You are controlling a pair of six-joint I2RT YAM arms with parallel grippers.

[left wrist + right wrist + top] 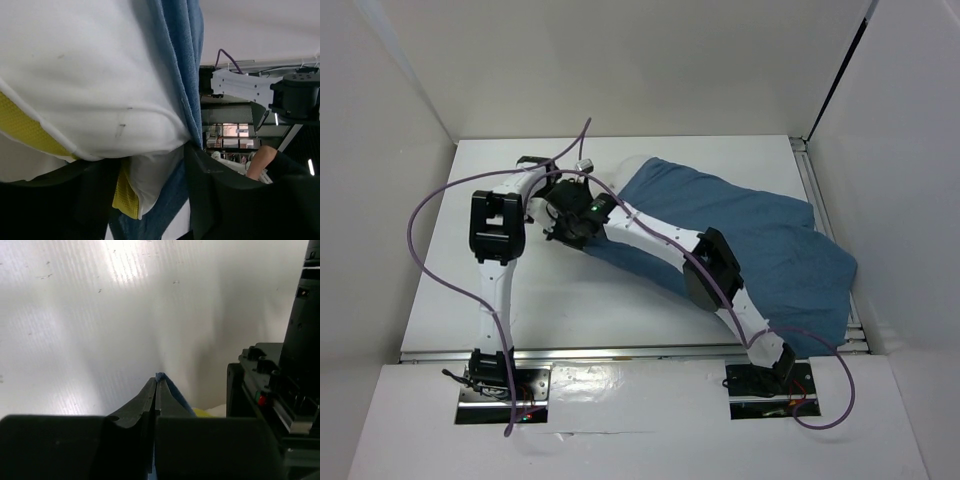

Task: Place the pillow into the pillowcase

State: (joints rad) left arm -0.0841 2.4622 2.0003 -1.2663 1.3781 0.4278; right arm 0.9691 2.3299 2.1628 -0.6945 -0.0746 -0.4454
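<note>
The dusty-blue pillowcase (760, 250) lies wrinkled across the right half of the table. At its far left mouth a patch of the white pillow (638, 166) shows. Both grippers meet at that mouth. My left gripper (558, 192) is open. In the left wrist view its fingers stand apart (147, 160) around a corner of the pillow (90, 75), which has a yellow band (25, 125), with the pillowcase (182, 50) edge alongside. My right gripper (572, 224) is shut on a fold of the pillowcase (161, 376) at its fingertips (159, 382).
White walls close in the table (590, 300) on the left, back and right. An aluminium rail (815, 195) runs along its right edge. Purple cables (430, 260) loop over the left arm. The left arm's black wrist (280, 390) sits close beside the right gripper.
</note>
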